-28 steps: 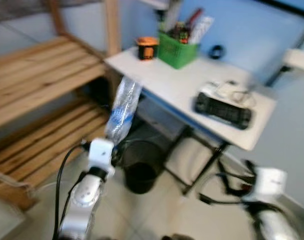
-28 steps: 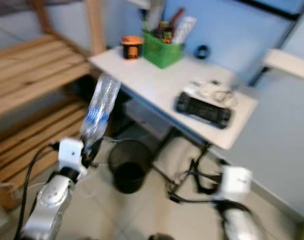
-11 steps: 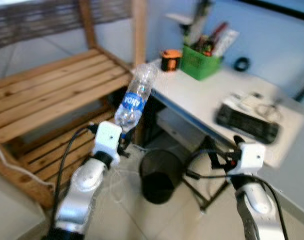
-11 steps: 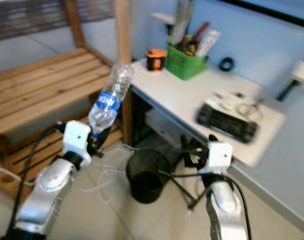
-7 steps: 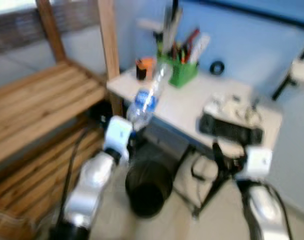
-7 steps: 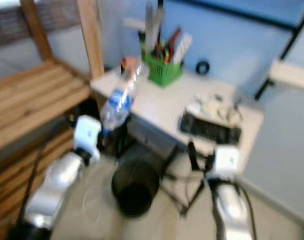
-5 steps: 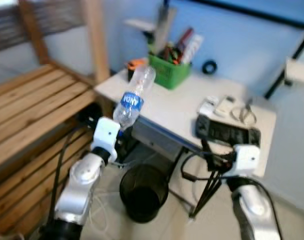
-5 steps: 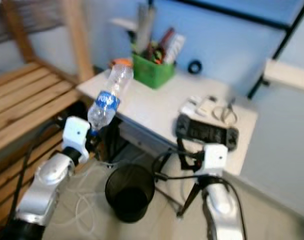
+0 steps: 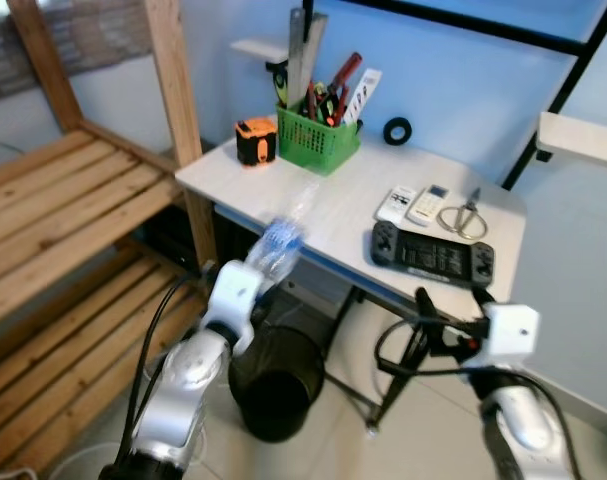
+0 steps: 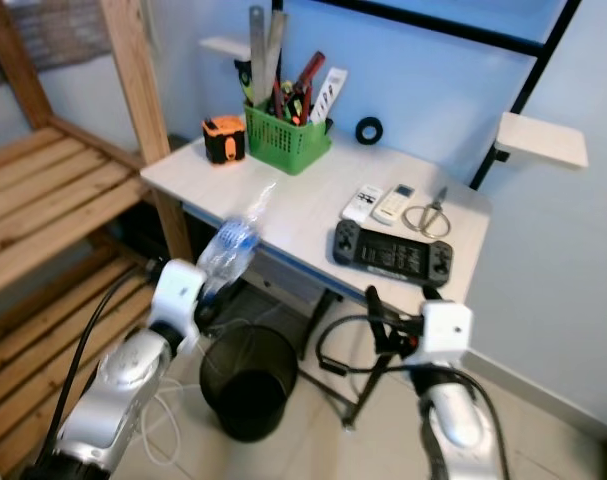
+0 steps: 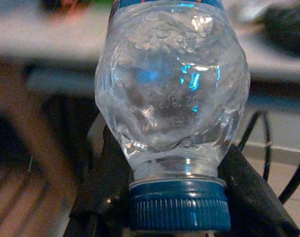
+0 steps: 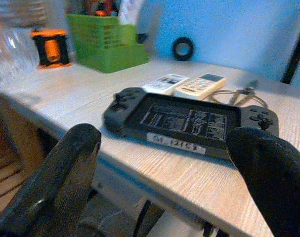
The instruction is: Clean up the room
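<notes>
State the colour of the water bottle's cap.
Dark blue cap on the clear water bottle, clearest in the left wrist view.

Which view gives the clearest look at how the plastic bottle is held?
The left wrist view: the plastic bottle sits cap-first between the left pincer's black fingers, clamped near the blue cap. Both eye views show it blurred, tilted above the black bin. The right wrist view catches only a clear edge.

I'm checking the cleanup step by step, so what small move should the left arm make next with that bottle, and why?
Probably carry it down over the black bin and let go: the left gripper clamps the plastic bottle near its blue cap, beside the white table edge, above the bin.
</notes>
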Controlling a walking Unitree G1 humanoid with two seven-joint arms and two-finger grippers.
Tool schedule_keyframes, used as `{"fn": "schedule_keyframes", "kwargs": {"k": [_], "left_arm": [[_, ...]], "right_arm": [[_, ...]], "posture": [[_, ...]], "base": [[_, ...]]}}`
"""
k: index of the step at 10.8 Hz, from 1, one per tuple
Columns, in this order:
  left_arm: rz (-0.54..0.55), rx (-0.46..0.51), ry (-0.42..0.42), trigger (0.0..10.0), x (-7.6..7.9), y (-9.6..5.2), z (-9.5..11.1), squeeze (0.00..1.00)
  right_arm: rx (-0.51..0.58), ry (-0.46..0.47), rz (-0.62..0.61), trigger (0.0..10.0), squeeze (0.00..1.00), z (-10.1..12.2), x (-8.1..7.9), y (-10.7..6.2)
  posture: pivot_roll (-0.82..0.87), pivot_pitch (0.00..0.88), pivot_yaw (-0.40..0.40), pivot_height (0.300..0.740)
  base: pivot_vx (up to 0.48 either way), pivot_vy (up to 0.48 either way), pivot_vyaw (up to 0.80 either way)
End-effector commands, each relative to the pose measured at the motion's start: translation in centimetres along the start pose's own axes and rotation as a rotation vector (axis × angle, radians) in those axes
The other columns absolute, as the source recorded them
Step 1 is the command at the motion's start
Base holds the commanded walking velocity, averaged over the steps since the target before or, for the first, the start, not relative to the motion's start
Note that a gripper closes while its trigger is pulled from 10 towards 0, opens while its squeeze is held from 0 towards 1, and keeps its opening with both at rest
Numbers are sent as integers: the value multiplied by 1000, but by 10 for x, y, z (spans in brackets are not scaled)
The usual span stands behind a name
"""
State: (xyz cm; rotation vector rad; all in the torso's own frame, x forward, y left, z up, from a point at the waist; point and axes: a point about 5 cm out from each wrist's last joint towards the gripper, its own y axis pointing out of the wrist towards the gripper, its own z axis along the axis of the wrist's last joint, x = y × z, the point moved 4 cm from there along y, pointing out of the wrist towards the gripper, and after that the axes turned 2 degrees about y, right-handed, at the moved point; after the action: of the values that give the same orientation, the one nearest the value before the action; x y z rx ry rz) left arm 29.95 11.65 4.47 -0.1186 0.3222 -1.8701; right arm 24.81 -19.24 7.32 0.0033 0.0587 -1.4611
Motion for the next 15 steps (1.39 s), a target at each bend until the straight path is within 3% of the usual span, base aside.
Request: {"fn": "schedule_keyframes", "kwargs": {"k": [1,2,3,6,9,12,14,15], "left_arm": [[6,18,-6,10000,7,-2,12,0],[-2,-23,-6,10000,15,-7,3,0],[48,-126,-37,10000,6,-5,-22,0],[102,-284,-43,10000,-11,6,-58,0],[129,-450,-112,10000,-13,15,-94,0],[147,-492,-30,10000,-19,19,-103,0],[146,-526,-63,10000,-19,16,-110,0],[151,-550,-51,10000,-21,12,-117,1000]], "right_arm": [[0,-1,-5,10000,0,6,9,-4],[-15,-7,-6,10000,0,4,12,-8],[-19,-9,-2,10000,0,4,12,-7],[-35,-2,18,10000,0,6,10,-10],[-49,-21,27,10000,0,11,19,-15],[-59,-24,20,10000,0,13,19,-21],[-71,-16,17,10000,0,11,18,-25],[-74,-13,17,10000,0,10,16,-25]], "posture": [[-69,42,-76,740],[-75,56,-90,740],[-77,58,-95,740],[-95,73,-115,740],[-137,86,-139,740],[-164,93,-140,740],[-163,97,-136,740],[-167,98,-131,740]], "base": [[0,0,0],[0,0,0],[0,0,0],[0,0,0],[0,0,0],[0,0,0],[0,0,0],[0,0,0]]}}
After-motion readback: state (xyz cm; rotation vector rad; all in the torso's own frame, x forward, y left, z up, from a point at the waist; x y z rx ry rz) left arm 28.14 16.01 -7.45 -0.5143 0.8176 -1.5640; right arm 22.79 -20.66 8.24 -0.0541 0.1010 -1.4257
